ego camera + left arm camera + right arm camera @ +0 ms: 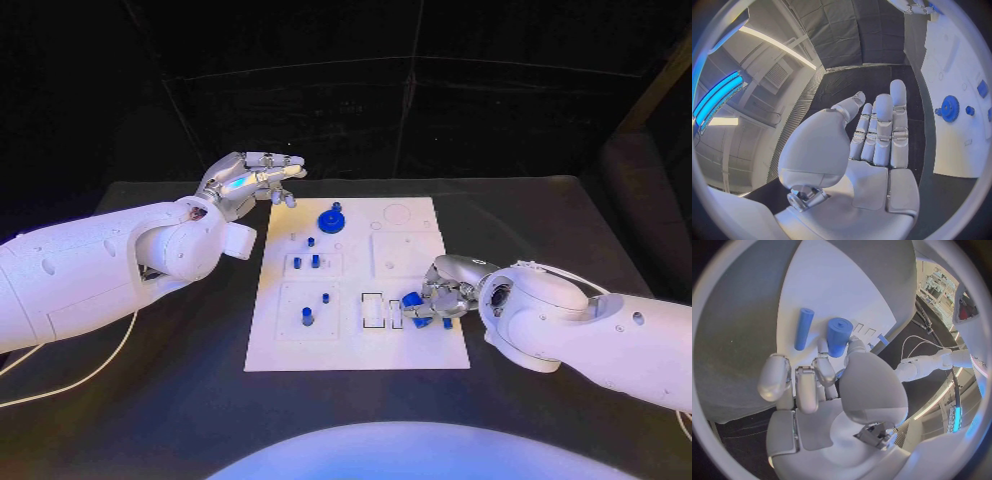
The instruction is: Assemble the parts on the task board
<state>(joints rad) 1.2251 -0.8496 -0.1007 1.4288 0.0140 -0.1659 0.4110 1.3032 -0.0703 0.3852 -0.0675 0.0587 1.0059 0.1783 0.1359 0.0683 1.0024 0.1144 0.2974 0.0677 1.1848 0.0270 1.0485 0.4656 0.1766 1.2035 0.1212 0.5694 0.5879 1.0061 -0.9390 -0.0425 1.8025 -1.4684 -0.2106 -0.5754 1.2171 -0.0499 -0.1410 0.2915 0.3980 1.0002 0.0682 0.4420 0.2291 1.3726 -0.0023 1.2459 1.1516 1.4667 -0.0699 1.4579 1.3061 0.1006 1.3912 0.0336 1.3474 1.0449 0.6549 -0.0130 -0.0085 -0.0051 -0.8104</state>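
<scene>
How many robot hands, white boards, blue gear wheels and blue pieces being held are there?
Robot hands: 2, the left robot hand and the right robot hand
White task board: 1
Blue gear wheel: 1
Blue cylinder pinched in the right robot hand: 1
Total: 5

Dim around the black table (173, 400), bright on the white task board (353, 355) under cool bluish light from above. Glare on the white arms and silver hands. Strong fisheye bending toward the rims of both wrist views, with dark framing. Glowing ceiling strips at the left wrist view's edge. Slightly soft close up on the palms.
</scene>
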